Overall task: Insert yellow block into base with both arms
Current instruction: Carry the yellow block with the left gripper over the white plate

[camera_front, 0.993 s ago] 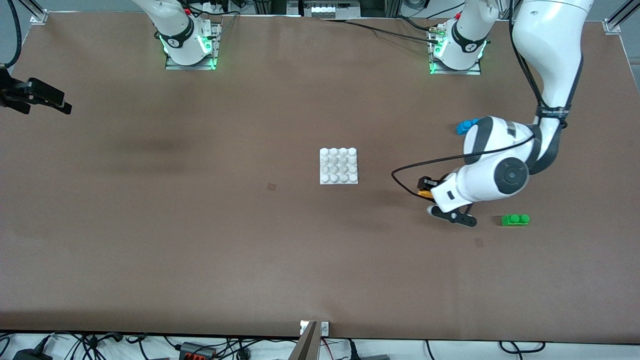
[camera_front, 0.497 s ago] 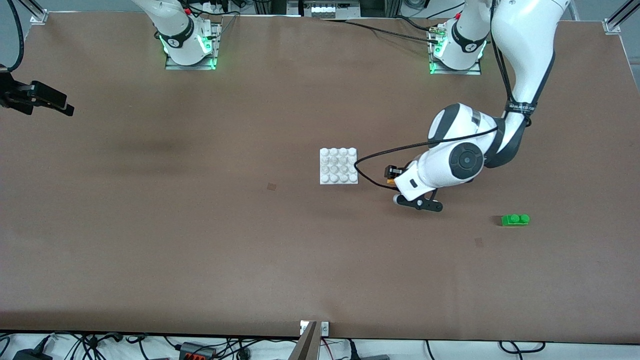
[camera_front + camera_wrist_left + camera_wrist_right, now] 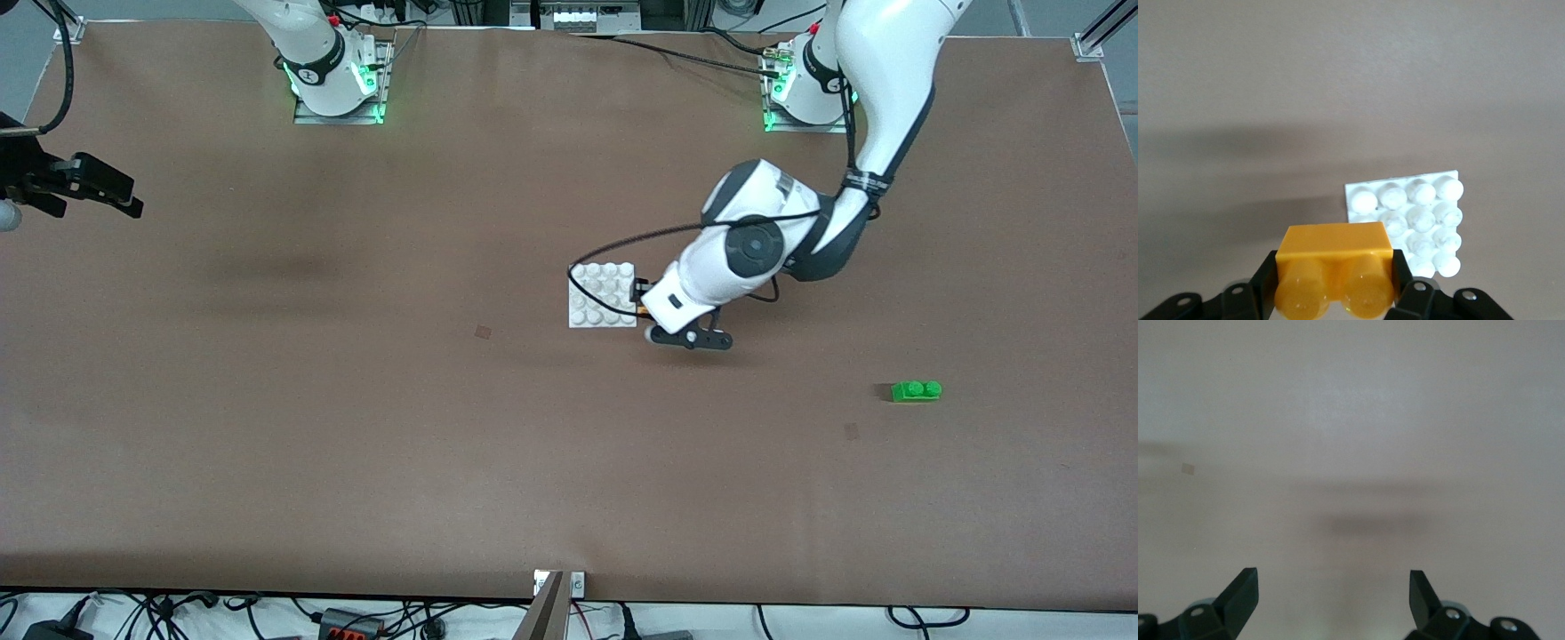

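- We see the left gripper (image 3: 1335, 297) pinching the small orange-yellow plastic block with two round studs (image 3: 1333, 270) between its black fingers (image 3: 1266, 280).
- The block is up in the air, over the brown table (image 3: 356, 427), just at the edge of the flat white square plastic base with its grid of round studs (image 3: 603, 295), on the side toward the left arm's end of the table.
- In the left wrist view the block's long side runs from finger to finger, and its two studs point at the camera. The base (image 3: 1418, 220) lies just past the block.
- We think the next move is a short slide over the base, then a push down onto its studs.
- The right gripper (image 3: 1331, 597) waits well away, over bare table at the right arm's end, with its fingers spread wide and holding nothing.
- A small green plastic brick with two studs (image 3: 916, 391) lies well apart from the base, so the way looks free.
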Action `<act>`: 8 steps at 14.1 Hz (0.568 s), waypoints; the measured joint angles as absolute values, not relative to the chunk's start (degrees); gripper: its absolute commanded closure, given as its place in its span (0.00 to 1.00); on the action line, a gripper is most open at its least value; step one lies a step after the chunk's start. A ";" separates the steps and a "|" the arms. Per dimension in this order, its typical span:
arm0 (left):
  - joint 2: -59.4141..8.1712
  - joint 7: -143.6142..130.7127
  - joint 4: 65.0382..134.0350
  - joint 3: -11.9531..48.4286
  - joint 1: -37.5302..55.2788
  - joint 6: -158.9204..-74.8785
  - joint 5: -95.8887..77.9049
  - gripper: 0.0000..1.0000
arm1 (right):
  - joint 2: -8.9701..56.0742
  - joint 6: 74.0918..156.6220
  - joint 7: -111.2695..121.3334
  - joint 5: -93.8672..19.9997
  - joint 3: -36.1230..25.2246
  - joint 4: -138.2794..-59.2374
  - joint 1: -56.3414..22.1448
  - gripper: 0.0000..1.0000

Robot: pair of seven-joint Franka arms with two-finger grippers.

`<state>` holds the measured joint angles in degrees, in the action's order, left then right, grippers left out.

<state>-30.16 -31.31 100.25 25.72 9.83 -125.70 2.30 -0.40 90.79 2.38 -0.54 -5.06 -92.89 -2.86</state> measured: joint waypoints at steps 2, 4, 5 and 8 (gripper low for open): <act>-31.17 -39.07 100.76 29.71 9.87 -127.26 9.68 0.46 | -0.10 91.75 2.36 -0.52 -5.07 -92.95 -2.90 0.00; -33.00 -43.95 100.92 31.93 9.97 -129.62 14.37 0.46 | 0.22 92.26 2.36 -0.52 -5.08 -92.95 -2.90 0.00; -34.17 -44.96 100.99 32.50 10.06 -130.92 15.85 0.46 | 0.32 92.27 2.35 -0.52 -5.09 -92.95 -2.90 0.00; -37.13 -46.94 101.03 33.05 10.58 -132.90 18.42 0.46 | 0.34 92.27 2.33 -0.52 -5.32 -92.96 -2.85 0.00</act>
<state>-37.13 -46.94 101.03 33.05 10.58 -132.90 18.42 0.34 92.27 2.33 -0.52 -5.32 -92.96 -2.85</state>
